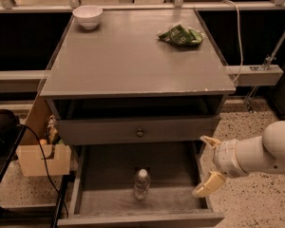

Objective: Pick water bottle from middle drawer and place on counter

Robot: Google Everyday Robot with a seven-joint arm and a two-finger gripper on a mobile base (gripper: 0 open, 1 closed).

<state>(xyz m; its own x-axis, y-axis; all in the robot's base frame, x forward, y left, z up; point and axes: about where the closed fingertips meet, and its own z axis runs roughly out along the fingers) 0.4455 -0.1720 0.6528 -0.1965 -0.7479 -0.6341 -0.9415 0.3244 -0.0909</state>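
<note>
The water bottle, clear with a white cap, stands upright on the floor of the pulled-out middle drawer, near its centre. My gripper hangs at the drawer's right wall, to the right of the bottle and well apart from it. Its two cream fingers are spread, one up by the drawer front above, the other lower over the right wall, with nothing between them. The counter is the wide grey cabinet top above.
A white bowl sits at the counter's back left corner and a green crumpled bag at its back right. A shut drawer with a round knob is above the open one. A cardboard box and cables stand on the floor to the left.
</note>
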